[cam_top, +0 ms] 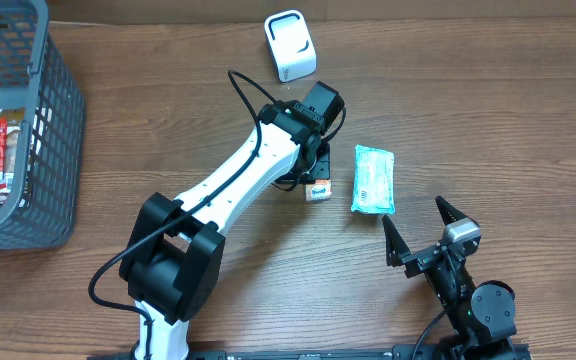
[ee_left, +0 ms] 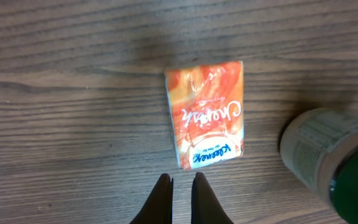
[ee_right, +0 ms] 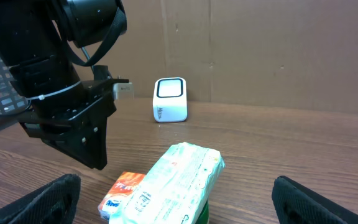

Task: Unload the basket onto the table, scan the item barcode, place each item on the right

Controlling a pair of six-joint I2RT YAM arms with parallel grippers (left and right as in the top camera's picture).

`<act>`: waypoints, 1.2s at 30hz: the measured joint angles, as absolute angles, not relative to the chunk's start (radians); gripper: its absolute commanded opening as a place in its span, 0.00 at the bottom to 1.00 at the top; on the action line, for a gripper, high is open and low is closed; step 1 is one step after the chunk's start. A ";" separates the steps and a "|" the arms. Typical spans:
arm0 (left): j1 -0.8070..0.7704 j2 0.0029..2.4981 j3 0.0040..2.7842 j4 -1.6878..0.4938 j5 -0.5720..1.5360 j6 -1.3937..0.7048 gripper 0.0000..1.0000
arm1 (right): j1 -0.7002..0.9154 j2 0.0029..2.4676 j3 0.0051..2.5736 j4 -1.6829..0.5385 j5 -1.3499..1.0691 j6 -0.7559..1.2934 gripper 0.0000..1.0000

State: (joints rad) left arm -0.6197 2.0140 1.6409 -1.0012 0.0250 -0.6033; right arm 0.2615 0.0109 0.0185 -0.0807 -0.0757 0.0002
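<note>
The table is lying mostly bare, and in the overhead view open wood is running from 12 round to 3 o'clock. The basket is sitting at the 9 o'clock edge, partly out of frame, with bare wood lying between it and the left arm. That arm is reaching from 6 o'clock toward the centre. The wipes are lying flat at 3 o'clock of the tissues, with a narrow gap between them. The scanner is standing at 12 o'clock, well apart from both packs. The tissues are lying flat near the centre, printed face up. The left claw is pointing down with its fingers pressed together, gripping nothing. In its wrist view the tissues are lying just beyond the tips at 1 o'clock, not touching. The right claw is sitting at 5 o'clock, spread wide and empty, with the wipes lying near at its 11 o'clock.
</note>
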 measured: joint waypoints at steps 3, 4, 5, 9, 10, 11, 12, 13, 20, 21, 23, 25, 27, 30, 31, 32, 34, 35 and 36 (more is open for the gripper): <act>-0.619 2.014 1.667 -1.008 0.027 -0.598 0.23 | 0.262 0.011 0.019 -0.080 -0.076 0.001 1.00; -0.619 2.014 1.691 -1.019 0.027 -0.597 0.29 | 0.262 0.011 0.019 -0.080 -0.075 0.000 1.00; -0.619 2.014 1.717 -1.029 0.029 -0.597 0.34 | 0.262 0.011 0.019 -0.081 -0.075 0.000 1.00; -0.623 2.012 1.824 -1.011 0.058 -0.573 0.69 | 0.262 0.011 0.019 -0.080 -0.075 0.000 1.00; -0.629 2.008 1.834 -0.997 0.068 -0.569 0.72 | 0.262 0.011 0.019 -0.081 -0.076 0.000 1.00; -0.634 2.006 1.839 -0.991 0.075 -0.566 0.76 | 0.262 0.011 0.019 -0.080 -0.075 0.001 1.00; -0.641 2.005 1.840 -0.985 0.081 -0.565 0.80 | 0.262 0.011 0.019 -0.081 -0.075 0.001 1.00; -0.651 2.005 1.840 -0.982 0.086 -0.565 0.84 | 0.262 0.011 0.019 -0.080 -0.076 0.001 1.00; -0.774 2.011 1.840 -0.928 0.101 -0.558 0.96 | 0.262 0.011 0.019 -0.080 -0.075 0.000 1.00; -0.790 2.015 1.840 -0.926 0.098 -0.558 0.97 | 0.262 0.011 0.019 -0.081 -0.075 0.001 1.00; -0.815 2.027 1.840 -0.927 0.084 -0.563 0.98 | 0.262 0.011 0.019 -0.080 -0.075 0.001 1.00; -0.830 2.045 1.840 -0.927 0.070 -0.573 0.98 | 0.262 0.011 0.019 -0.081 -0.076 0.000 1.00; -0.835 2.064 1.840 -0.927 0.065 -0.578 1.00 | 0.262 0.011 0.019 -0.080 -0.076 0.001 1.00; -0.838 2.106 1.840 -0.927 0.050 -0.594 0.88 | 0.262 0.011 0.019 -0.080 -0.075 0.000 1.00; -0.838 2.116 1.840 -0.927 0.048 -0.596 0.83 | 0.262 0.011 0.019 -0.080 -0.075 0.001 1.00; -0.838 2.128 1.840 -0.927 0.046 -0.603 0.74 | 0.262 0.011 0.019 -0.081 -0.075 0.001 1.00; -0.838 2.144 1.840 -0.927 0.044 -0.611 0.60 | 0.262 0.011 0.019 -0.080 -0.075 0.000 1.00; -0.838 2.145 1.840 -0.927 0.044 -0.606 0.55 | 0.262 0.011 0.019 -0.081 -0.075 0.001 1.00; -0.838 2.145 1.840 -0.927 0.041 -0.610 0.51 | 0.262 0.011 0.019 -0.080 -0.075 0.001 1.00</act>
